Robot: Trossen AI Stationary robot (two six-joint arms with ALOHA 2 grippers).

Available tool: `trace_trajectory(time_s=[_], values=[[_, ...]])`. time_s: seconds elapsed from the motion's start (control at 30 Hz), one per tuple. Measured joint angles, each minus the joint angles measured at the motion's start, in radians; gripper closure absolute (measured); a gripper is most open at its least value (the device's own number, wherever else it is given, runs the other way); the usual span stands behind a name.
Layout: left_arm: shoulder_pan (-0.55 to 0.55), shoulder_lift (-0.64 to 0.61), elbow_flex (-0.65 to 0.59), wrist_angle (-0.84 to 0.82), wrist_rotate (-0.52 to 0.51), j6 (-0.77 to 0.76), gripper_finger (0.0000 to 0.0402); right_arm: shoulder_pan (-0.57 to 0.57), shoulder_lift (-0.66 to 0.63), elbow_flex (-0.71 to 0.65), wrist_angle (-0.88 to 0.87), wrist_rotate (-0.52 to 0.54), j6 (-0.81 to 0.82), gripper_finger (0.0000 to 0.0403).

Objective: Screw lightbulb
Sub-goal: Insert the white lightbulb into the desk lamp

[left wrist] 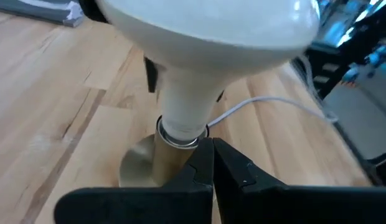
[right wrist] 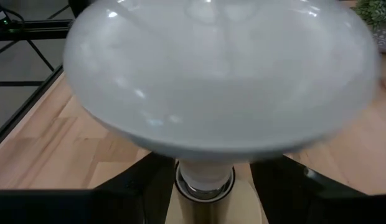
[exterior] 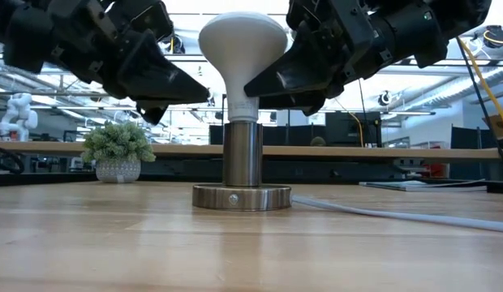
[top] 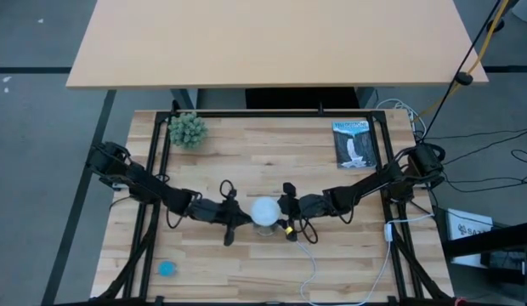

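Observation:
The white lightbulb (exterior: 242,40) stands upright with its base in the metallic socket post (exterior: 242,154), whose round foot (exterior: 242,197) rests on the wooden table. It also shows in the high view (top: 265,211). My left gripper (top: 240,218) is shut, and its tips (left wrist: 210,163) are level with the bulb's neck on the table's left side. My right gripper (top: 285,212) is open at the bulb's right. Its two fingers (right wrist: 143,183) stand on either side of the narrow neck (right wrist: 205,171), under the dome. My left gripper points its shut fingertips (exterior: 204,93) level at the bulb's neck (exterior: 239,85) from the table's left; I cannot tell whether they touch it. My right gripper comes level from the table's right and straddles the neck; I cannot tell whether either finger touches it.
A white cord (top: 310,270) runs from the socket toward the near edge. A small potted plant (top: 187,130) stands far left, a booklet (top: 355,144) lies far right, and a small blue disc (top: 167,269) lies near left. Black frame rails (top: 160,144) flank the table.

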State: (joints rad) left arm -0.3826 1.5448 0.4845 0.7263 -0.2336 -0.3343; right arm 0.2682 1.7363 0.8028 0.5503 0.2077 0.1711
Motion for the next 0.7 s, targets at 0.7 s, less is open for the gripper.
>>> trace_trajectory(time_s=[0.7], values=[[-0.013, 0.105, 0.141, -0.112, -0.072, 0.055, 0.0401, -0.002, 0.000, 0.000, 0.000, 0.000, 0.017, 0.0207]])
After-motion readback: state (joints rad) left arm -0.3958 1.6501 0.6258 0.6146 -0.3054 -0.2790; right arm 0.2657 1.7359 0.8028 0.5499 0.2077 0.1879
